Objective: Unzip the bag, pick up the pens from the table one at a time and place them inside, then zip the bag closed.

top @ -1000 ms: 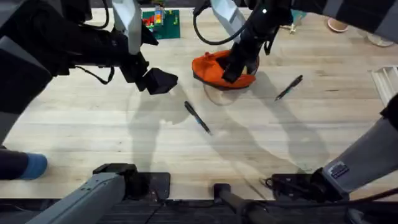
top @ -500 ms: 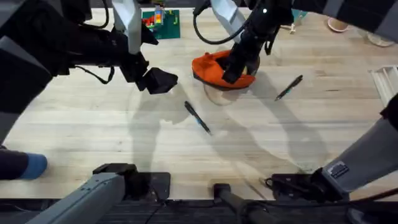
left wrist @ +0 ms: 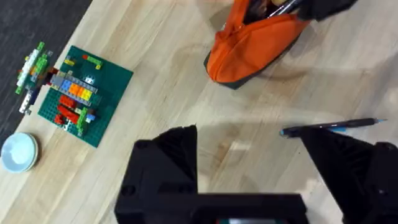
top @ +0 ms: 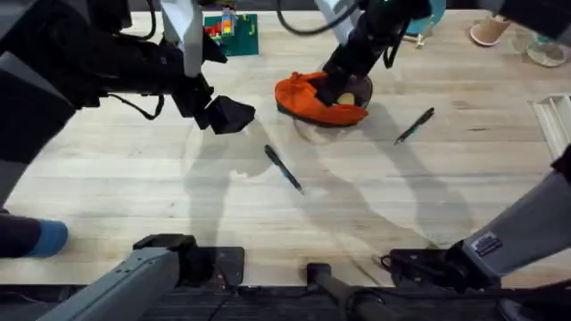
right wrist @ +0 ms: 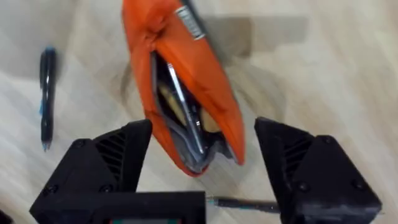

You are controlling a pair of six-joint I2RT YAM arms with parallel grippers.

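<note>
- Bag: your small orange fabric pencil pouch (top: 319,96) with its dark grey underside sits on the light wooden plank surface (top: 161,192), toward the far middle. In the right wrist view its zipper mouth (right wrist: 177,115) gapes, and slim objects show inside; I cannot tell what they are.
- Pens: two slim dark pens lie loose on the surface. One (top: 283,168) is near the middle, on the near side of the pouch; the other (top: 415,125) lies off to its right. Neither touches the pouch.
- Right gripper (right wrist: 199,165): your jaws stand wide open with nothing held, hanging directly over the open pouch.
- Left gripper (left wrist: 261,168): jaws also wide open and empty, raised above the surface left of the pouch, with the middle pen showing just beyond the tip of the right-hand jaw in the wrist view.
- Bystander item: a green building-brick plate (top: 232,34) sits at the far edge, apart from the work.
- Risks, by my judgement:
  - The mouth is narrow and the fabric soft; a pen lowered at an angle may catch the rim and slide back out.
  - Nothing pins the pouch, so a nudge may shift or tip it.
  - A thin pen lying flat invites a missed or skewed pinch.
</note>
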